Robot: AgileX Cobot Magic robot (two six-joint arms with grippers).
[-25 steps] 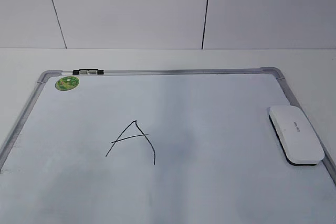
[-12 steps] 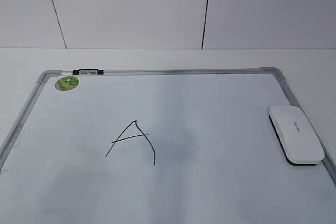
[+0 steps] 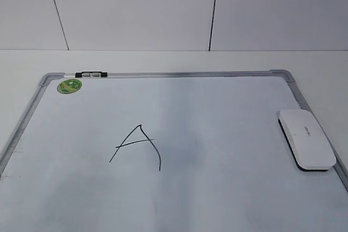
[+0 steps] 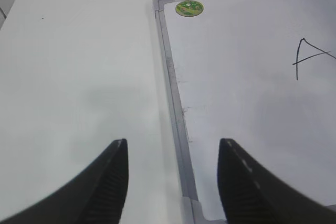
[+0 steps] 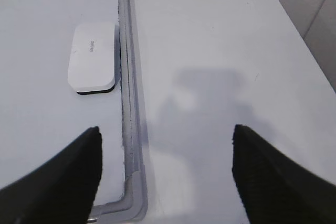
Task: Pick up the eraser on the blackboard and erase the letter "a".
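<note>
Whiteboard (image 3: 217,118) laid flat on the white surface (image 5: 220,35); both hands spread wide, nothing gripped.

The left hand (image 4: 173,182) straddles the board's left frame, the right hand (image 5: 165,177) its right frame. The eraser (image 3: 306,138) lies against the right frame, long axis parallel to it. The only letter seen, an angular "A" (image 3: 137,146), sits mid-board.

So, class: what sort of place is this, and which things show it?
Probably a robot test bench, not a classroom: a whiteboard lies flat on a plain white table, bare panelled wall behind, with an eraser on it.
</note>
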